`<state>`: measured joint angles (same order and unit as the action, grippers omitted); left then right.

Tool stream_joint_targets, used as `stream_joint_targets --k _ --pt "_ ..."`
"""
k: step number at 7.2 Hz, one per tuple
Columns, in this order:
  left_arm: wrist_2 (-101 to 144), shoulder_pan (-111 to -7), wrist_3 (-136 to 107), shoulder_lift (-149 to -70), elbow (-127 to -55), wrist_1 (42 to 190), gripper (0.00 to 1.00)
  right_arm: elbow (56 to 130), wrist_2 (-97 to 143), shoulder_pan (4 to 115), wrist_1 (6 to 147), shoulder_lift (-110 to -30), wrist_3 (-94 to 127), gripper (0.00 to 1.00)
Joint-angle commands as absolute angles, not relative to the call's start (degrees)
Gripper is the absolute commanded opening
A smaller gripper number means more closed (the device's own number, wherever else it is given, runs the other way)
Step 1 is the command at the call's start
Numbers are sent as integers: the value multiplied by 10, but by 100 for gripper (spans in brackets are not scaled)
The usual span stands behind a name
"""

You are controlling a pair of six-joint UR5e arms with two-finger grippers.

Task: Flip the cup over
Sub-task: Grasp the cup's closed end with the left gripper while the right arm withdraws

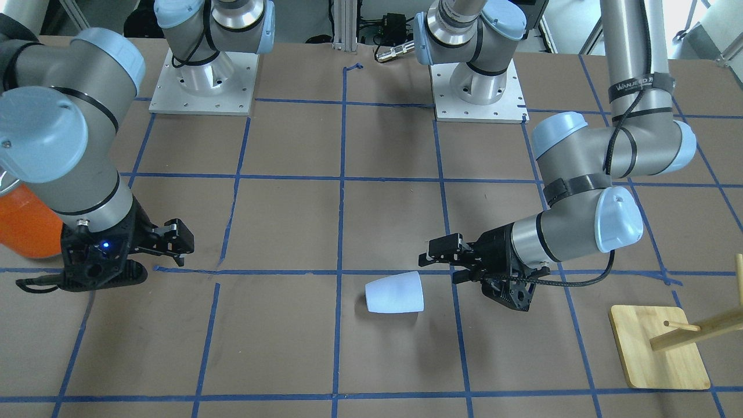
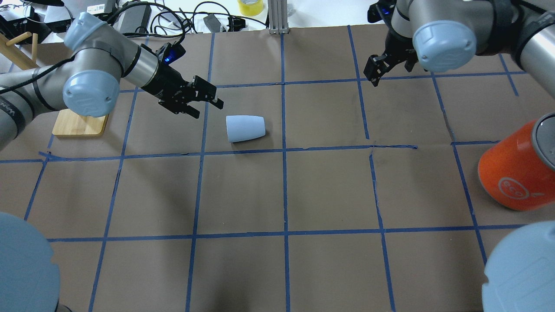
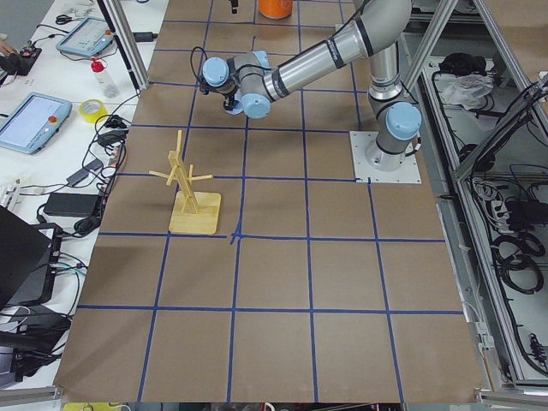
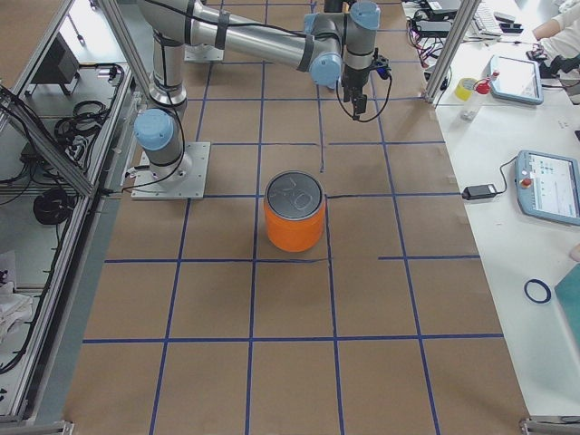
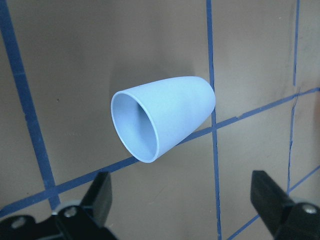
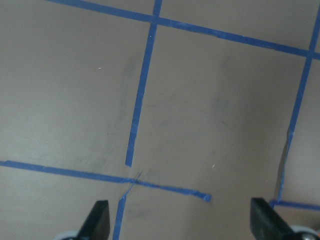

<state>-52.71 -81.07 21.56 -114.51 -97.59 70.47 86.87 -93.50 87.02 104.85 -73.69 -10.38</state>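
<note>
One cup (image 1: 394, 292), one orange can (image 2: 516, 173), one wooden stand (image 1: 659, 348), and two pincers (left pincer (image 5: 181, 186), right pincer (image 6: 179, 206)) are counted.

"eco" on the orange can (image 2: 516, 173)

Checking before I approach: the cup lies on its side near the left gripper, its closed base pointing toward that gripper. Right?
Not quite. The cup lies on its side near the left gripper, but its open mouth, not its base, points toward that gripper. The left wrist view looks into it.
</note>
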Motion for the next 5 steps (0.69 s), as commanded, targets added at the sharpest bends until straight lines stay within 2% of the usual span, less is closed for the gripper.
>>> stream_joint_targets --k 1,2,4,5 --pt "-439 -808 228 -1194 -976 695 100 861 -933 874 978 -825 29 100" --pt "-391 -808 230 -1213 -978 692 100 860 -922 893 970 -844 32 100" --pt "-365 -809 227 -1237 -979 693 100 867 -860 896 955 -825 47 100" --pt "-318 -810 224 -1246 -979 693 75 869 -866 896 950 -821 47 100"
